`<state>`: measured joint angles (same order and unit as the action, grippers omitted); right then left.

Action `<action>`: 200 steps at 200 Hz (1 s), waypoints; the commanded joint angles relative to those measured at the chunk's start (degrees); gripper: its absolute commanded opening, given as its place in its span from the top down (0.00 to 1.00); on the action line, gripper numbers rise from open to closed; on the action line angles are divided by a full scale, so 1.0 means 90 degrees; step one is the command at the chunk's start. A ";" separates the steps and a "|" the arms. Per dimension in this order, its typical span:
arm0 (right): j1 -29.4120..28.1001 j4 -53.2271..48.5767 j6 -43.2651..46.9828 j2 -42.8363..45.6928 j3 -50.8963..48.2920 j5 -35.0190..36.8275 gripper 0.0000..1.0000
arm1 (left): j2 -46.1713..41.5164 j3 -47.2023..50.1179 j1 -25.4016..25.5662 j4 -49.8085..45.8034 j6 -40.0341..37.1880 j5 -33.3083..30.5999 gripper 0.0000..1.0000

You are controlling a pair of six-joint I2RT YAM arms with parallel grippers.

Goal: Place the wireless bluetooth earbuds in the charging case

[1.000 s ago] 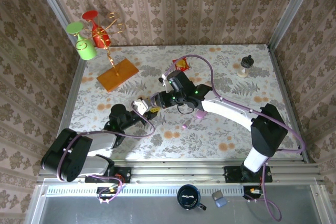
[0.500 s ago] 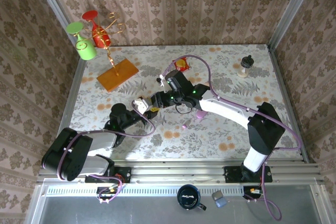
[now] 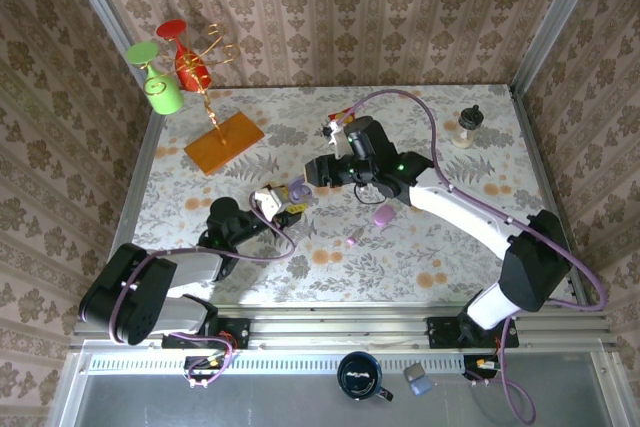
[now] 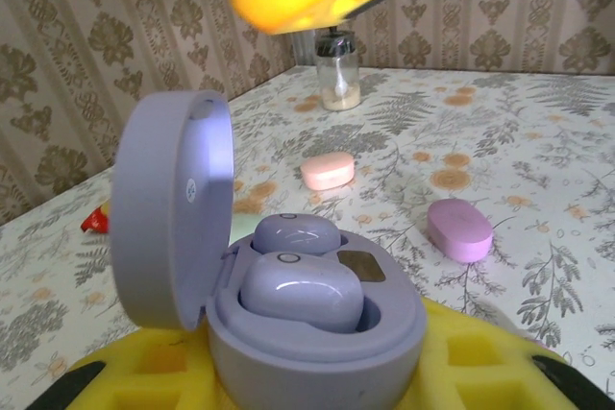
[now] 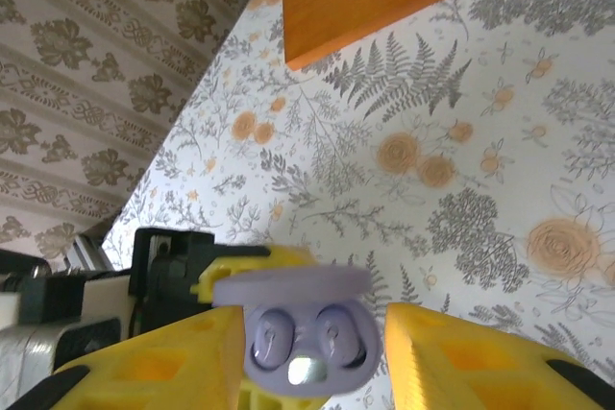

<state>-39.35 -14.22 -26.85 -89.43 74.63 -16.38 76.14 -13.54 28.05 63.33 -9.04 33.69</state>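
Note:
A purple charging case (image 4: 317,352) stands with its lid (image 4: 173,218) swung up, and my left gripper (image 3: 286,205) is shut on its base. Two purple earbuds (image 4: 301,292) sit side by side in its wells. In the right wrist view the same case (image 5: 307,376) shows both earbuds (image 5: 272,333) from above. My right gripper (image 5: 312,333) hangs open over it, one yellow finger on each side, the right fingertip (image 5: 471,362) clear of the case. In the top view the right gripper (image 3: 316,174) sits just up and right of the case (image 3: 297,190).
A magenta closed case (image 3: 382,215) and a tiny pinkish bit (image 3: 352,241) lie right of the grippers. A pale pink case (image 4: 327,171) lies farther off. A wooden stand base (image 3: 224,140), a red packet (image 3: 345,125) and a small bottle (image 3: 467,127) stand toward the back.
My right gripper has opened and pulled back up and to the right, off the purple case, which now shows in the top view. The left arm has not moved.

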 commanded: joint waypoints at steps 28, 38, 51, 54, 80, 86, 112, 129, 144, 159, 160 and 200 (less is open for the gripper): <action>0.0067 -0.0746 0.0463 -0.0793 0.0885 -0.0491 0.61 | 0.0255 -0.0068 -0.0021 0.0759 0.0196 0.0622 0.80; 0.0085 -0.0789 0.0534 -0.0833 0.0884 -0.0547 0.61 | 0.0289 -0.0068 -0.0021 0.0853 0.0284 0.0535 0.80; 0.0100 -0.0811 0.0575 -0.0792 0.0813 -0.0592 0.61 | 0.0326 -0.0041 -0.0021 0.1015 0.0398 0.0406 0.80; 0.0104 -0.0814 0.0590 -0.0786 0.0787 -0.0600 0.61 | 0.0336 -0.0039 -0.0019 0.1044 0.0422 0.0398 0.80; 0.0120 -0.0793 0.0673 -0.0595 0.0504 -0.0604 0.57 | 0.0363 -0.0117 -0.0021 0.1108 0.0714 0.0163 0.80; 0.0124 -0.0760 0.0645 -0.0528 0.0413 -0.0567 0.55 | 0.0372 -0.0163 -0.0021 0.1113 0.0797 0.0172 0.80; 0.0269 -0.0354 0.0261 -0.0170 -0.0029 -0.0604 0.51 | 0.0417 -0.0329 -0.0011 0.1126 0.1107 0.0291 0.80; 0.0493 0.0212 -0.0211 0.0111 -0.0434 -0.1179 0.44 | 0.0398 -0.0450 0.0016 0.1132 0.1428 0.0309 0.80; 0.0733 0.0811 -0.0840 0.0316 -0.0819 -0.1777 0.38 | 0.0414 -0.0590 0.0070 0.1166 0.1747 0.0560 0.80; 0.0927 0.1430 -0.1481 0.0414 -0.1139 -0.2380 0.34 | 0.0366 -0.0682 0.0138 0.1184 0.1975 0.0612 0.80; 0.0941 0.1475 -0.1529 0.0424 -0.1166 -0.2423 0.34 | 0.0362 -0.0687 0.0146 0.1190 0.1983 0.0612 0.80; 0.1234 0.3294 -0.3283 0.0231 -0.1805 -0.3642 0.30 | 0.0232 -0.0864 0.0366 0.1182 0.2013 0.0453 0.80</action>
<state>-28.93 1.61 -43.46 -86.74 61.14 -38.63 79.72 -19.51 30.35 71.31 6.81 37.30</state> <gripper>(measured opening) 0.696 0.348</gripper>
